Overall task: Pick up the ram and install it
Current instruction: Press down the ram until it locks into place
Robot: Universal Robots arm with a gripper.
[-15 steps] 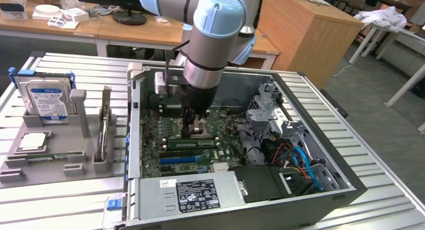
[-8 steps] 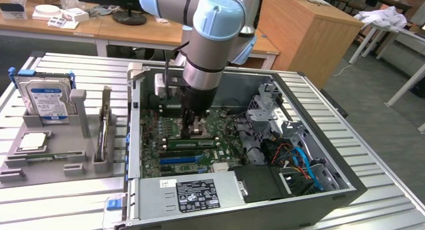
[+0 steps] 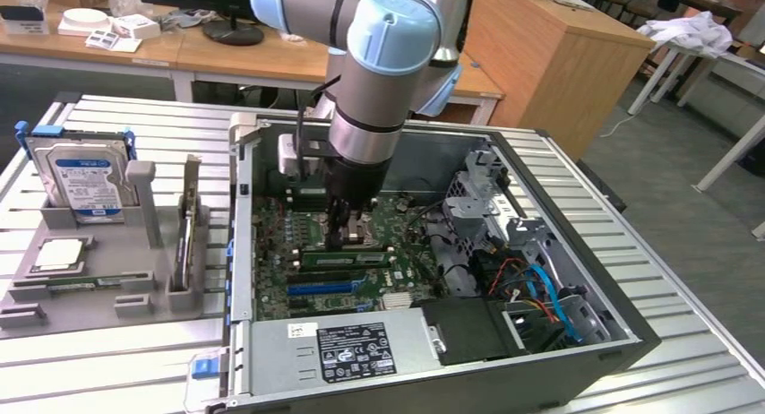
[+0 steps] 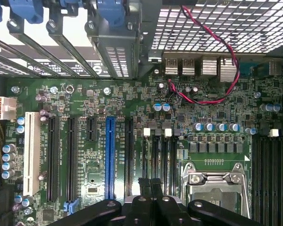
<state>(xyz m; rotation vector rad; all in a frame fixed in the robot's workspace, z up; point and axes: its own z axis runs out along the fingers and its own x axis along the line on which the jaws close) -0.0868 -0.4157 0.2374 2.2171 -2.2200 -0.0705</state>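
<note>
One hand point(image 3: 348, 237), its fingers point(image 4: 145, 202) pressed together with nothing that we can see between them, hangs inside the computer case point(image 3: 574, 365) over the motherboard point(image 4: 85, 94). Just beneath its tips the ram point(image 3: 321, 258) lies along the memory slots; contact we cannot judge.

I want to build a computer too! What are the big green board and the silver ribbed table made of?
The big green board looks like matte lacquered circuit board, judging by its fine printed lines and soldered parts. The silver ribbed table looks like brushed aluminium: pale grey, dull sheen, straight grooves.
</note>
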